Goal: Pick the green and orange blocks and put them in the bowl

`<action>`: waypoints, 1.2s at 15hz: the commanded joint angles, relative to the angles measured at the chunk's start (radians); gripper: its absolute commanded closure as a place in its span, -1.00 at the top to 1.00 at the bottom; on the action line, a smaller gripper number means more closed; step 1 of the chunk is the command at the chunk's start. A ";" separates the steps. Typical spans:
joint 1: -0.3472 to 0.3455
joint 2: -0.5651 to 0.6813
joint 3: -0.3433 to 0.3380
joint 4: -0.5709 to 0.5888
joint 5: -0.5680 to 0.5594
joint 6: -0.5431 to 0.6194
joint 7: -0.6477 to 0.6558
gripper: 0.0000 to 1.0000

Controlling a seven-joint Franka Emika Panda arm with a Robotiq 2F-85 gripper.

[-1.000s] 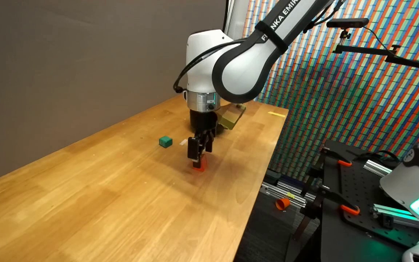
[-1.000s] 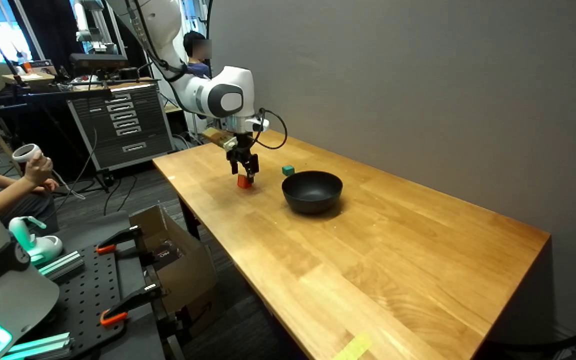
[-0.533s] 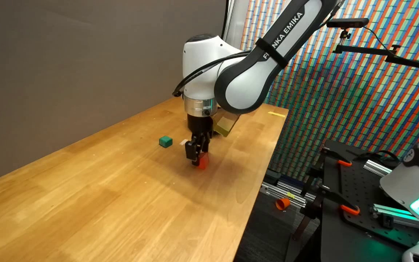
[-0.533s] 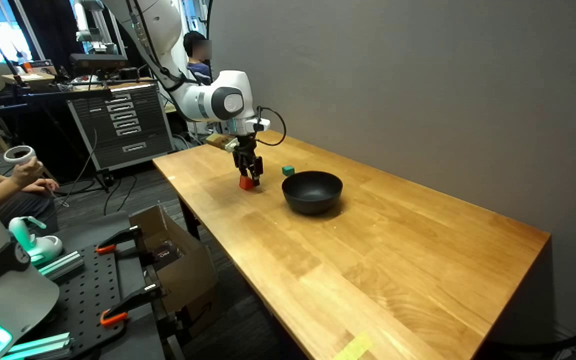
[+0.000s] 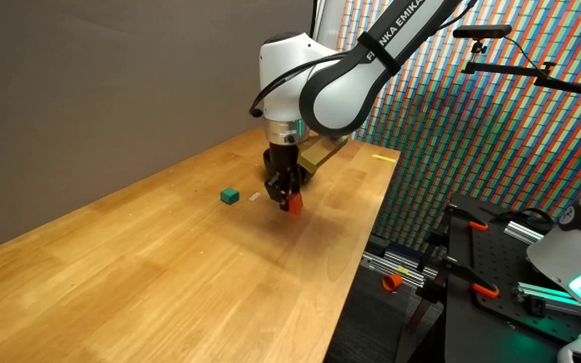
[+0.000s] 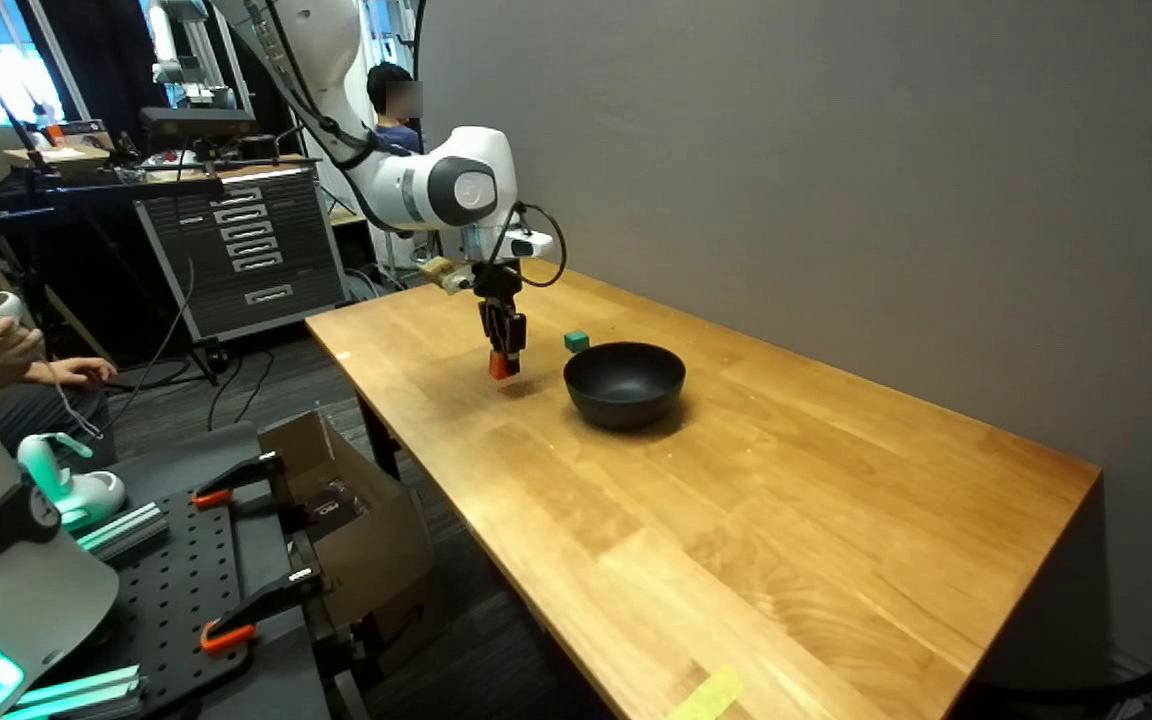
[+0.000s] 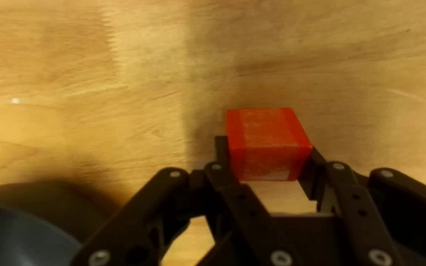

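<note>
The orange block [image 7: 268, 127], red-orange in colour, is pinched between both fingers of my gripper [image 7: 268, 159] in the wrist view. In both exterior views the gripper [image 6: 504, 350] points down and the orange block [image 5: 295, 203] hangs slightly above the table, its shadow apart below it. The green block [image 5: 229, 196] rests on the table nearer the wall, away from the gripper. A black bowl [image 6: 626, 412] stands close by, and the green block [image 6: 576, 342] lies just behind it. In the wrist view part of the bowl [image 7: 20, 236] shows at lower left.
A wooden table [image 6: 786, 520] runs along a grey wall [image 6: 836, 200]. Yellow tape [image 6: 711, 695] marks one end of it, and a small pale scrap [image 5: 254, 196] lies beside the green block. The long open edge drops to the floor.
The jaws, wide around the orange block a second ago, have closed on it. The gripper dipped, then rose with the block off the table. The green block and bowl have not moved.
</note>
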 commanded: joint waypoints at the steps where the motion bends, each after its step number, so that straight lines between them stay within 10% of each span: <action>1: 0.020 -0.108 -0.090 -0.033 -0.107 -0.014 0.110 -0.58; 9: -0.065 -0.060 -0.141 0.113 -0.281 -0.027 0.161 -0.57; 10: -0.083 -0.044 -0.137 0.131 -0.267 -0.031 0.151 0.42; 15: -0.157 0.031 -0.040 0.211 -0.119 -0.082 0.027 0.99; 18: -0.175 0.084 0.046 0.285 0.016 -0.146 -0.076 1.00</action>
